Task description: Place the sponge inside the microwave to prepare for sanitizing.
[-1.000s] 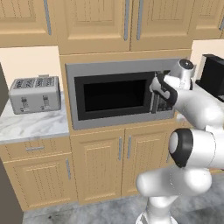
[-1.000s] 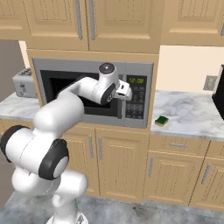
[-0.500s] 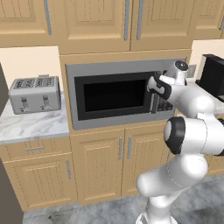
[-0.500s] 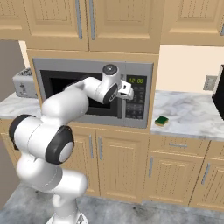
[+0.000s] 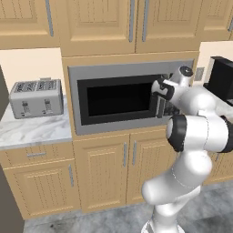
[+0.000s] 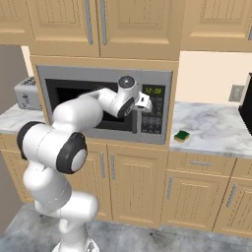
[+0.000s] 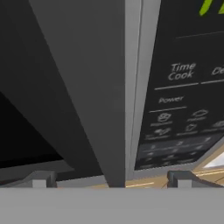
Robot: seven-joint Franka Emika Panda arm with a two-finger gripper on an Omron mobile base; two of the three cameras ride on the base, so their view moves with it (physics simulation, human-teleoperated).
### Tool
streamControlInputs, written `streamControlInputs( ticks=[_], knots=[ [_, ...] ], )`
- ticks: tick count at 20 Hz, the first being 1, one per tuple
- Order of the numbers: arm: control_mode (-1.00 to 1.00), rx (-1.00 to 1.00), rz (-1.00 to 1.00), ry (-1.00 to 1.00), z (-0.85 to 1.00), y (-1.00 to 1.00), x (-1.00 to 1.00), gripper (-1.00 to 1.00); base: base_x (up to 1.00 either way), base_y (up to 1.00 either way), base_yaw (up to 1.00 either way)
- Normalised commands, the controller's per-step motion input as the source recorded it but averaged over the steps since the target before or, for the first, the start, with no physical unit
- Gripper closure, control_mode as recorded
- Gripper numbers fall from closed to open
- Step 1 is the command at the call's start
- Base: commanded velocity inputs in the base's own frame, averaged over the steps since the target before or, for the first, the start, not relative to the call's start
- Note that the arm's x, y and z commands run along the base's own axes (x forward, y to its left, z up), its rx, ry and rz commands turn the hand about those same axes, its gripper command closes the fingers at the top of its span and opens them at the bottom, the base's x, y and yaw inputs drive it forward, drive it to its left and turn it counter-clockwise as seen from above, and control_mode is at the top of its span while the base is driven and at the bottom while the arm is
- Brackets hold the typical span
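The grey microwave [image 5: 118, 102] is built in under the wall cabinets, and in both base views its black-windowed door looks shut. My gripper [image 5: 160, 93] is at the door's right edge, next to the keypad [image 6: 153, 110] with green digits. Seen from the hand, the open gripper [image 7: 111, 178] has its fingertips [image 7: 41, 177] wide apart on either side of the grey vertical door handle [image 7: 131, 87], and nothing is held. The small dark-green sponge [image 6: 182, 135] lies on the marble counter to the right of the microwave, well away from the gripper.
A silver four-slot toaster [image 5: 36, 98] stands on the counter left of the microwave. A black appliance [image 5: 223, 79] sits at the far right, near a wall outlet [image 6: 236, 93]. Wooden cabinets run above and below, and my arm's bulky elbow [image 5: 200, 132] is in front of the lower doors.
The hand has stayed at the door handle with barely a shift. The arm's elbow has swung and folded closer in. The door and the sponge have not moved.
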Motion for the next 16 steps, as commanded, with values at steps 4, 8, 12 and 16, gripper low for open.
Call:
streamControlInputs(
  ticks=[4,8,12,16],
  knots=[
    [-1.00,0.01,0.01,-0.01,-0.16,-0.05,0.21,-1.00,0.00,0.00,0.00],
    [-1.00,0.01,0.04,0.00,-0.22,0.00,0.19,-1.00,0.00,0.00,0.00],
    [-1.00,0.00,0.03,0.00,-0.25,0.00,0.26,-1.00,0.00,0.00,0.00],
    [-1.00,0.00,0.02,-0.03,-0.26,-0.04,0.34,-1.00,0.00,0.00,0.00]
  ],
)
